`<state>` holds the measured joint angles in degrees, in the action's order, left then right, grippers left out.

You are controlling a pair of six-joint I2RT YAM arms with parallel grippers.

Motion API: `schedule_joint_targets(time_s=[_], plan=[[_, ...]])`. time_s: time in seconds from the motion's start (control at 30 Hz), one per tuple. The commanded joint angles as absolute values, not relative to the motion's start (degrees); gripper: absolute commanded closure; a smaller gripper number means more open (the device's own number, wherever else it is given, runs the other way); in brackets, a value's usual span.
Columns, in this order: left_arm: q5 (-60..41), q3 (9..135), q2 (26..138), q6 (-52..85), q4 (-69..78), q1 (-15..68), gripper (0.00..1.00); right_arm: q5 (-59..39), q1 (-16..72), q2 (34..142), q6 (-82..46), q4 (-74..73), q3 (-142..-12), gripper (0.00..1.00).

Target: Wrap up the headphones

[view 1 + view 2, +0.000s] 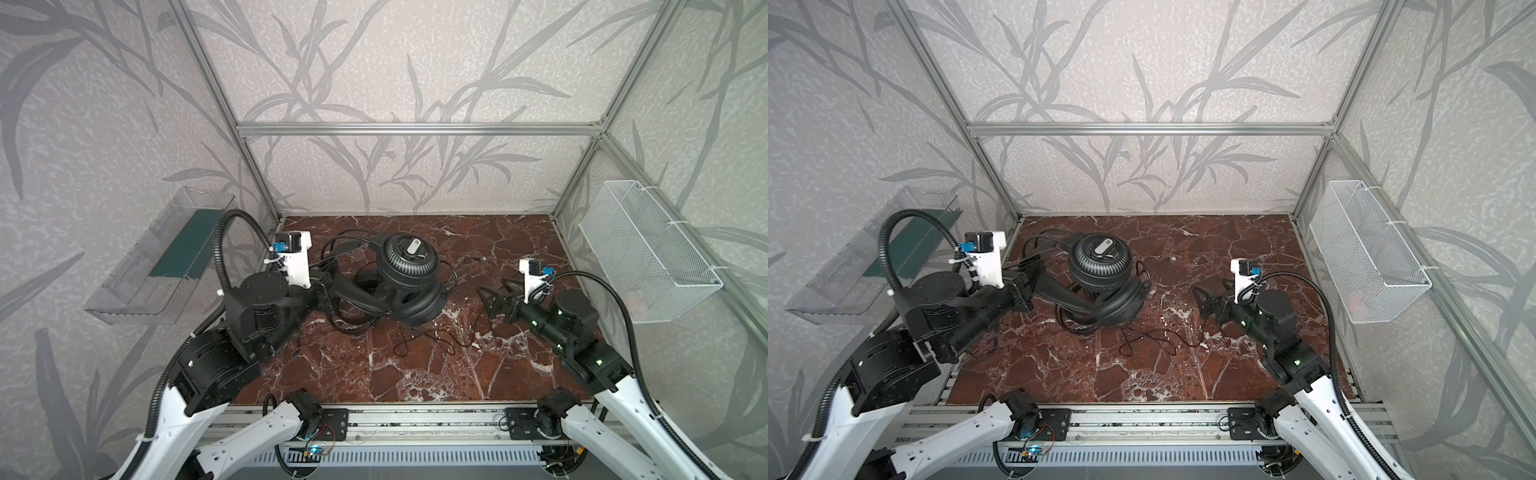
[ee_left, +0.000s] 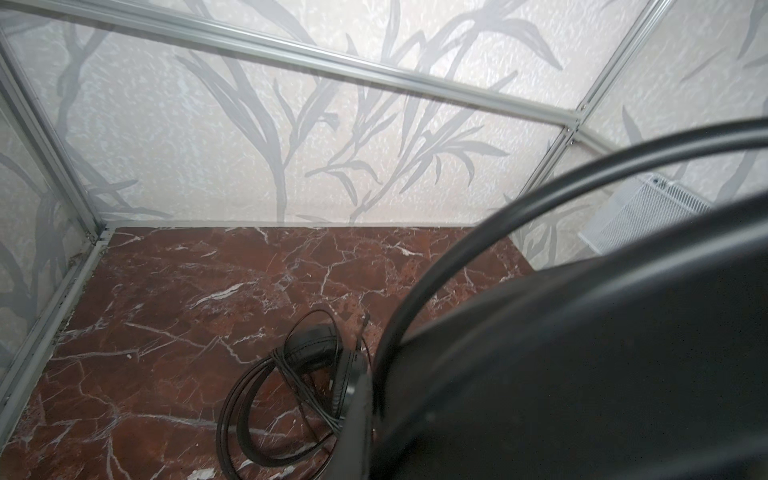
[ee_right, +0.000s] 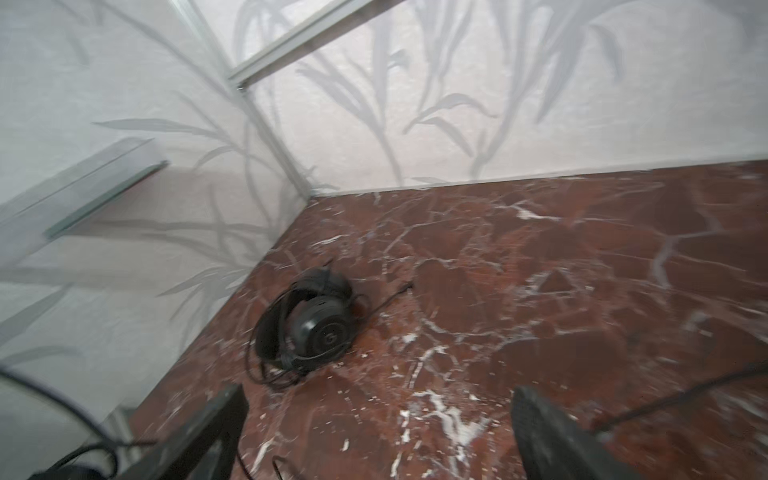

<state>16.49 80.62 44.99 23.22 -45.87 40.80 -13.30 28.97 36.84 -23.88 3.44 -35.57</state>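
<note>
You held the raised headset [image 1: 409, 266] in the clamped left gripper [image 1: 332, 293], cable [image 1: 446, 334] unwound; right gripper [image 1: 489, 300] apart, empty; other headset [image 3: 316, 328] looked wrapped.

One headset on the marble floor [image 1: 415, 374], the other held raised above it, left arm [image 1: 257, 303] crowding their left side, loose cable [image 1: 441, 331] strewn just in front of them, bare floor behind them, open floor to their right as far as the right arm [image 1: 573, 316]
</note>
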Motion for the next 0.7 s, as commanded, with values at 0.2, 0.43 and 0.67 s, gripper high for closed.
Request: schedule_joint_targets(time_s=[0.2, 0.43, 0.67], plan=[[17.25, 82.74, 46.45, 30.11, -42.43, 40.56, 1.0, -16.97, 49.13, 48.01, -14.2, -22.91, -32.61, 0.01], [19.76, 83.21, 47.0, 31.26, -42.61, 40.52, 1.0, -18.43, 51.67, 56.68, -14.26, -26.47, -34.49, 0.31], [22.36, 85.17, 47.81, 31.95, -42.24, 40.43, 1.0, -8.31, 51.68, 59.29, -15.2, -23.75, -30.96, 0.73]])
